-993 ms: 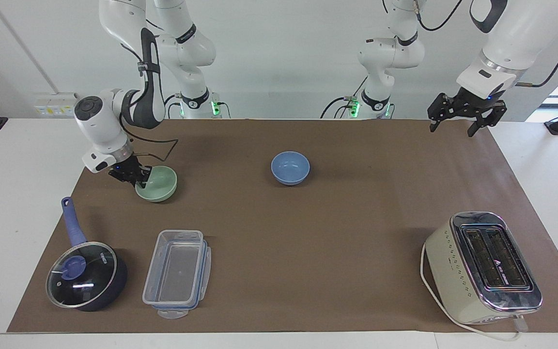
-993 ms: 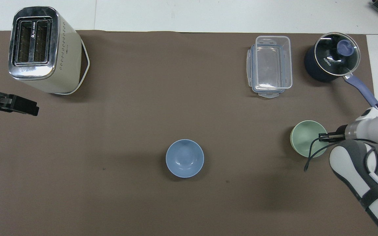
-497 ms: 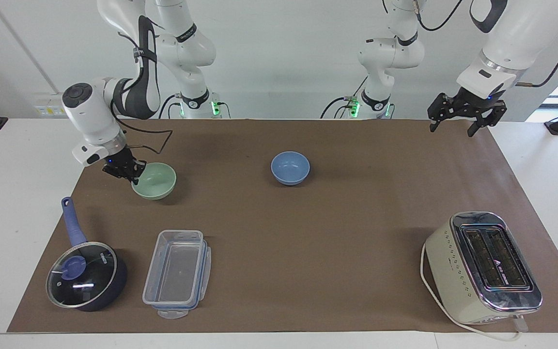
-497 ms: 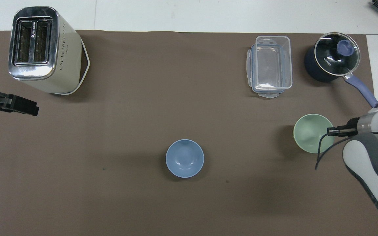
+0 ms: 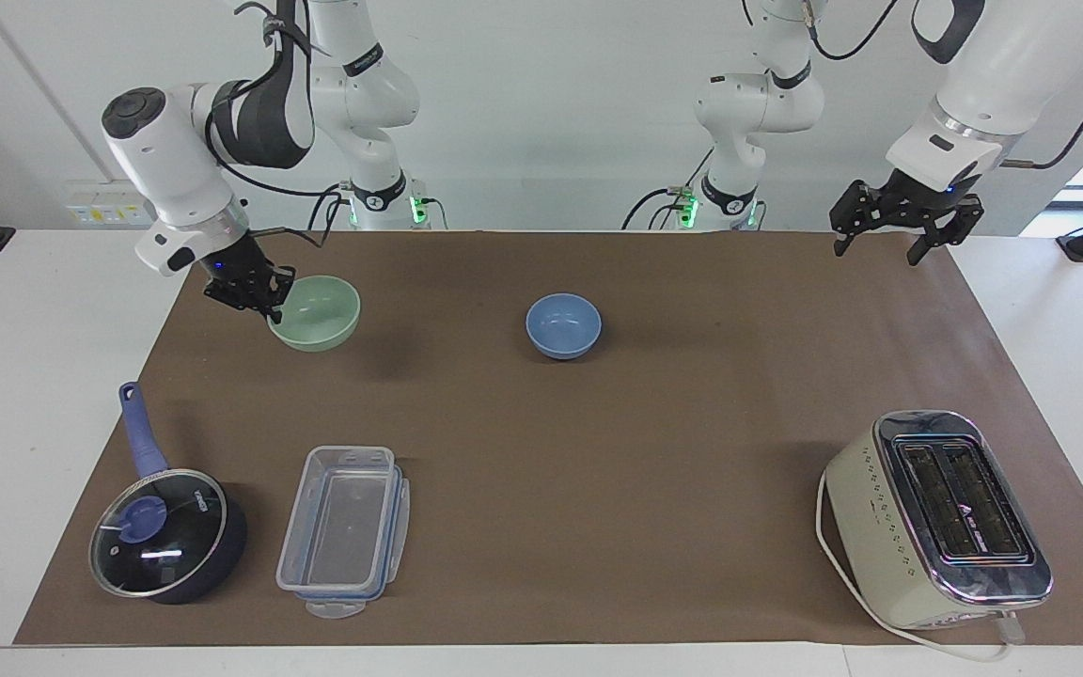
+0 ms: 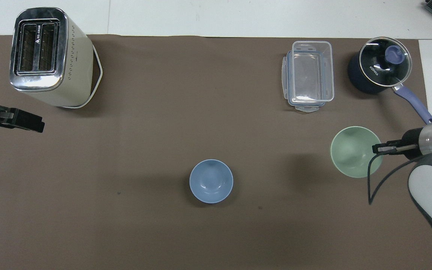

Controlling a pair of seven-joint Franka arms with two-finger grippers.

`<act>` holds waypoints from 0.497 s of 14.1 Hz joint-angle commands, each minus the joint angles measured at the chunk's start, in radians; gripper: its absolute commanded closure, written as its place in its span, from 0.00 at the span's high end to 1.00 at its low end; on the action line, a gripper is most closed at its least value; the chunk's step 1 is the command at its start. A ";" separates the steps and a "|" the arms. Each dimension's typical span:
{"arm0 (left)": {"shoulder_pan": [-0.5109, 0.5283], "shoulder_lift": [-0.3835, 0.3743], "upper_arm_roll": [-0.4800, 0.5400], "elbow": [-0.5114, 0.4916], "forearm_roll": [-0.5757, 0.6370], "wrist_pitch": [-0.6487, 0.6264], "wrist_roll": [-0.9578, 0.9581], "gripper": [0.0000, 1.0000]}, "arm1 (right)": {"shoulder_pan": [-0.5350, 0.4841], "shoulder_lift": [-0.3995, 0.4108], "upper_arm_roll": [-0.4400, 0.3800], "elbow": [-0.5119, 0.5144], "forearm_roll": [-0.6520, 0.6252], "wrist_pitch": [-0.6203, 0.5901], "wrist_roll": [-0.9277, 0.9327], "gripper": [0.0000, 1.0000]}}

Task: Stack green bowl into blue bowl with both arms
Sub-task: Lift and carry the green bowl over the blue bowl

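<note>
The pale green bowl (image 5: 321,310) hangs in the air above the mat at the right arm's end of the table, casting a shadow below it. My right gripper (image 5: 271,306) is shut on its rim and holds it roughly level; both also show in the overhead view, the bowl (image 6: 353,152) and the gripper (image 6: 377,149). The blue bowl (image 5: 563,324) stands upright and empty on the mat near the middle (image 6: 211,181). My left gripper (image 5: 885,240) is open and empty, waiting high over the mat's corner at the left arm's end (image 6: 32,123).
A cream toaster (image 5: 936,517) stands far from the robots at the left arm's end. A clear plastic container (image 5: 344,531) and a dark blue lidded saucepan (image 5: 165,531) sit far from the robots at the right arm's end, the saucepan's handle pointing toward the robots.
My right gripper has lifted the green bowl off the mat and carried it up and slightly toward the blue bowl. The left arm and the blue bowl have not moved.
</note>
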 commanded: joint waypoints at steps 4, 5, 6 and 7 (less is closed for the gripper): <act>0.010 -0.010 -0.009 0.001 0.018 -0.012 -0.009 1.00 | 0.186 -0.006 0.002 0.014 0.018 -0.012 0.225 0.00; 0.010 -0.010 -0.009 0.001 0.018 -0.011 -0.009 1.00 | 0.221 -0.003 0.002 0.017 0.018 -0.014 0.258 0.00; 0.010 -0.010 -0.009 0.001 0.018 -0.012 -0.009 1.00 | 0.252 0.002 0.002 0.015 0.019 -0.012 0.284 0.00; 0.010 -0.010 -0.009 0.001 0.018 -0.011 -0.009 1.00 | 0.290 0.009 0.002 0.015 0.025 -0.006 0.333 0.00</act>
